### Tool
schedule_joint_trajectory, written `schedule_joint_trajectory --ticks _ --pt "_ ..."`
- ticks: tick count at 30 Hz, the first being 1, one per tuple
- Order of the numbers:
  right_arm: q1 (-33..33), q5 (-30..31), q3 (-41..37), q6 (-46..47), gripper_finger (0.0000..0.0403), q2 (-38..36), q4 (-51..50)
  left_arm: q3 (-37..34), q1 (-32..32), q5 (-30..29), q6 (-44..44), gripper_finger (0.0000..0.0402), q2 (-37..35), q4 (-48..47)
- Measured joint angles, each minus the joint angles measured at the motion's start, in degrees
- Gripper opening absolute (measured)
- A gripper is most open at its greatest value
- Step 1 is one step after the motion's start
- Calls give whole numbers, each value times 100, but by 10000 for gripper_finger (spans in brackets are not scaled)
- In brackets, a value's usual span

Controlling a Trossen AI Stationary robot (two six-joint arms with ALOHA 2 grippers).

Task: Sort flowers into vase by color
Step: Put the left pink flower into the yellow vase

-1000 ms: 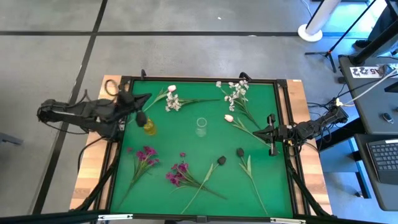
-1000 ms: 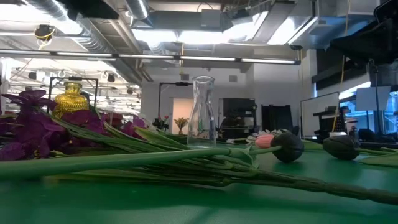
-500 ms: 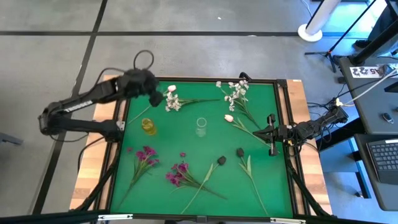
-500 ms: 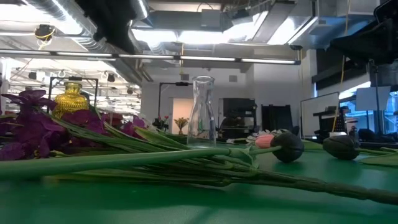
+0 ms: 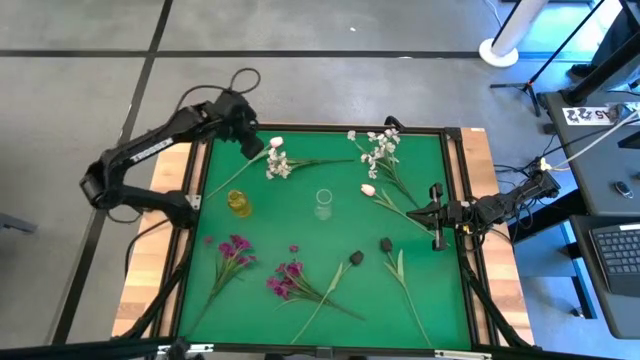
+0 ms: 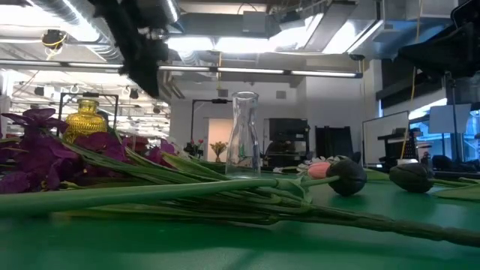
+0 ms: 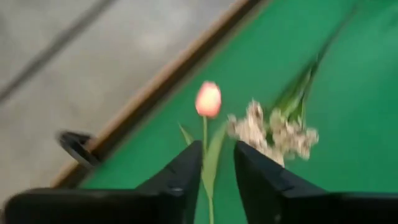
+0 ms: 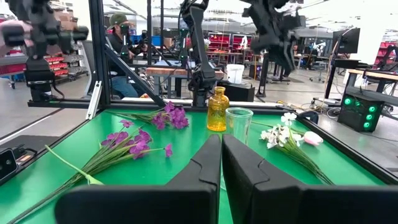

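High view: left gripper (image 5: pixel 247 140) held above pink flower (image 5: pixel 276 143), fingers slightly apart; right gripper (image 5: pixel 433 212) parked at table edge, fingers together.

Seen from above, the table (image 5: pixel 455 200) carries a green mat with flowers scattered across it. The left hand (image 5: pixel 250 141) hangs over the far left corner, just beside a pale pink bud (image 5: pixel 276 143) and a white sprig (image 5: pixel 277 167). A yellow vase (image 5: pixel 239 203) stands near the left edge, and a clear vase (image 5: pixel 323 204) stands at the middle. White flowers (image 5: pixel 379 152) lie at the far right. Two purple bunches (image 5: pixel 236 247) and (image 5: pixel 289 274) lie near the front, with two dark-headed stems (image 5: pixel 355 258) and (image 5: pixel 385 244) to their right. The right hand (image 5: pixel 436 214) rests at the right edge, its fingers close together beside a pink bud's (image 5: pixel 368 189) stem.
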Motion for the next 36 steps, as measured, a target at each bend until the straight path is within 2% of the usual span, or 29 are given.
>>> schedule_joint_trajectory --ticks 5,10,16,20,36 --pt "-1 1 -1 0 17 0 0 0 280 305 199 154 775 -552" --pt "0 0 0 0 17 2 0 -2 453 317 299 179 1343 -725" --pt "-2 0 0 0 17 1 0 -2 522 695 294 182 1769 -557" --pt "-2 0 -2 0 17 0 0 -58 521 718 299 182 1969 -392" --pt "-1 1 -1 0 17 1 0 -1290 1031 761 448 183 1993 915"
